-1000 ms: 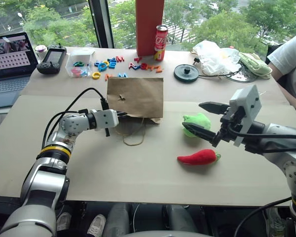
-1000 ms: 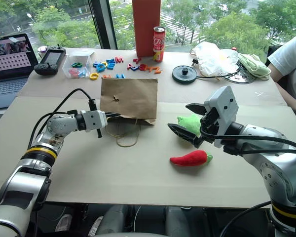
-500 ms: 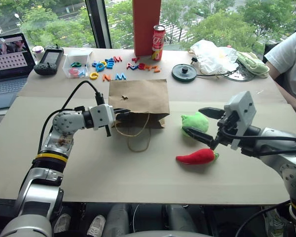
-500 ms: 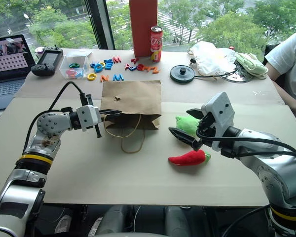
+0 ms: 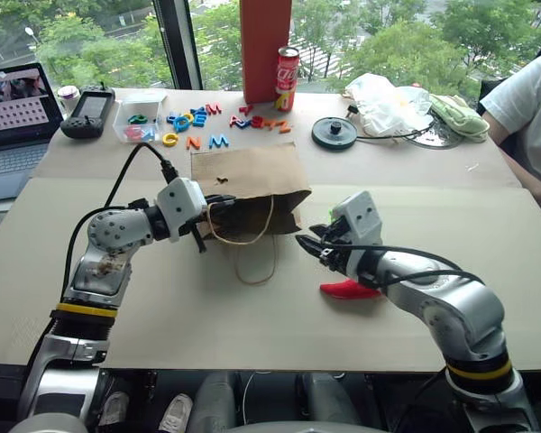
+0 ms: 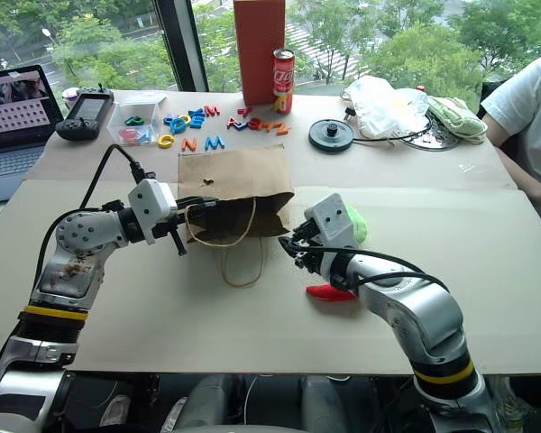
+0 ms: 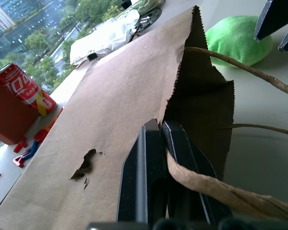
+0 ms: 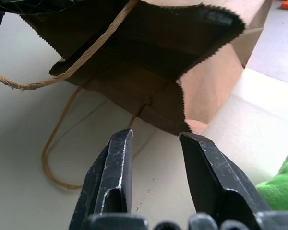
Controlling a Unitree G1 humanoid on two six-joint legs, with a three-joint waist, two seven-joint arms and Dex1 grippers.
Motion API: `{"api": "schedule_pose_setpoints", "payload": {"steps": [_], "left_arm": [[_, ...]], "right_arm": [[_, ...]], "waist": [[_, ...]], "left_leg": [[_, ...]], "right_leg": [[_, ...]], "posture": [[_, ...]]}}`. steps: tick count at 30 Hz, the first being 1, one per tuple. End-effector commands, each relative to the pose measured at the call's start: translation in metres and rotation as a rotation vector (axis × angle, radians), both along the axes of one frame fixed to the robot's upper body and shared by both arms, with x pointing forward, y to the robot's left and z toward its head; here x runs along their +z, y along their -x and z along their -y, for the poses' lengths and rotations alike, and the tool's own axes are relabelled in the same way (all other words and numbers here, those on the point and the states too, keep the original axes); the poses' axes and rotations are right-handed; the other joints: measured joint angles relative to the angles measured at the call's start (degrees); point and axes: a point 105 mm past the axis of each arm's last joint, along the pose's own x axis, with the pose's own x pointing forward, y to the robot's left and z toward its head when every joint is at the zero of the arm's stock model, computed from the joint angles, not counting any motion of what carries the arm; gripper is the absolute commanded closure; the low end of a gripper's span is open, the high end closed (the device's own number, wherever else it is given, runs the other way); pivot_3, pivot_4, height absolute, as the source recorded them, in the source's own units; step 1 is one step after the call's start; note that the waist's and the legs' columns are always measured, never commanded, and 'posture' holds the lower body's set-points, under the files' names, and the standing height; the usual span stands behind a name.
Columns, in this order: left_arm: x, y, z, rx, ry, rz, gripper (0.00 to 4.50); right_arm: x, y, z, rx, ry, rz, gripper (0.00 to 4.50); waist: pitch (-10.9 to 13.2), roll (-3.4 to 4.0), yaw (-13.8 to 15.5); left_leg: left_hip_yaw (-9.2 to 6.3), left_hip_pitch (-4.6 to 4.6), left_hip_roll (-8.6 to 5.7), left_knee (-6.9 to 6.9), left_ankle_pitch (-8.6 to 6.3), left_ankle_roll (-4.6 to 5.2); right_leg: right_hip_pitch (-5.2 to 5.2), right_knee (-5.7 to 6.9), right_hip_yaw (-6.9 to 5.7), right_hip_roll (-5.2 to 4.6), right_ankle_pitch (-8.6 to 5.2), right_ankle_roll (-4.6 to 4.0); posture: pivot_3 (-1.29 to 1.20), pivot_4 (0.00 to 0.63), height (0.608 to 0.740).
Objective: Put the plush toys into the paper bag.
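The brown paper bag [image 5: 248,180] lies on its side, its dark mouth [image 8: 149,52] facing me. My left gripper [image 7: 158,127] is shut on the mouth's upper edge by the cord handle and holds it up. My right gripper [image 8: 156,139] hovers just in front of the mouth's right corner, its fingers a little apart with nothing between them. Right of the bag lies the green plush toy [image 6: 354,225], just behind my right hand. The red chili toy [image 5: 347,289] sits on the table, partly under my right forearm.
Along the far edge stand a red-orange box [image 5: 266,45], a soda can [image 5: 287,68], coloured letters [image 5: 198,117], a clear tub [image 5: 144,113], a laptop [image 5: 13,108], a black disc [image 5: 334,133] and a white plastic bag [image 5: 388,95]. A person's sleeve [image 5: 527,99] shows at far right.
My right gripper has swung left and down from the green toy to the bag's mouth, and its fingers have narrowed. My left gripper has raised the bag's upper edge, opening the mouth.
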Motion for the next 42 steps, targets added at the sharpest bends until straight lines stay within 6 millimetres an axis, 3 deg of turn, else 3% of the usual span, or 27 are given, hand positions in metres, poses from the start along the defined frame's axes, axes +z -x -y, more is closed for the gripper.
{"api": "schedule_pose_setpoints", "payload": {"steps": [1,2,10,18,24,31,36,42], "left_arm": [[0.017,0.002,0.002,0.000,0.053,0.032,4.50],[0.017,0.002,0.003,0.000,0.057,0.031,4.50],[0.025,0.003,0.013,-0.020,0.109,0.009,4.50],[0.037,0.004,0.013,-0.019,0.169,-0.028,4.50],[0.056,0.005,0.011,-0.018,0.271,-0.075,4.50],[0.069,0.004,0.009,-0.007,0.327,-0.100,4.50],[0.061,0.003,0.009,0.007,0.302,-0.113,4.50],[0.044,-0.001,0.006,0.039,0.304,-0.176,4.50]], "right_arm": [[0.006,-0.010,-0.007,-0.048,0.003,0.061,4.19],[0.005,-0.013,-0.009,-0.065,0.000,0.063,4.45],[0.001,-0.040,-0.026,-0.148,-0.033,0.140,4.45],[-0.050,-0.046,-0.030,-0.162,0.171,0.040,4.45],[-0.072,-0.045,-0.024,-0.180,0.235,-0.057,4.45],[-0.076,-0.042,-0.026,-0.165,0.240,-0.078,4.45],[-0.076,-0.041,-0.027,-0.159,0.243,-0.077,4.45],[-0.032,-0.043,-0.028,-0.156,0.100,0.024,4.45]], "waist": [[0.00,0.00,-0.04],[0.00,0.00,-0.05],[0.00,0.00,-0.09],[0.00,0.01,-0.18],[-0.01,0.01,-0.21],[-0.08,0.01,-0.22],[-0.08,0.01,-0.22],[-0.08,0.01,-0.20]], "left_leg": [[-0.01,0.00,0.00,0.00,0.00,0.00],[-0.01,0.01,0.00,0.01,0.00,0.00],[0.02,0.01,0.00,0.00,0.00,-0.01],[0.07,0.01,0.00,-0.01,0.01,-0.01],[0.00,0.06,0.01,-0.01,0.01,-0.02],[-0.01,0.17,0.00,-0.01,0.02,-0.04],[0.00,0.16,0.00,-0.02,0.02,-0.04],[0.01,0.12,0.00,-0.04,0.02,-0.04]], "right_leg": [[0.02,0.01,0.00,0.00,0.00,0.00],[0.03,0.01,-0.01,0.00,0.00,0.00],[0.01,0.03,-0.01,-0.01,0.00,0.00],[0.01,0.06,-0.01,-0.01,0.00,0.00],[0.04,0.07,-0.01,-0.01,0.00,0.00],[0.13,0.07,0.00,-0.01,0.00,0.00],[0.12,0.07,0.00,-0.01,0.00,-0.01],[0.06,0.06,0.00,-0.01,-0.01,-0.02]], "posture": [[0.00,0.150,0.739],[0.00,0.150,0.739],[0.00,0.150,0.739],[0.00,0.150,0.739],[0.00,0.150,0.739],[0.00,0.150,0.739],[0.00,0.150,0.739],[0.00,0.150,0.739]]}}
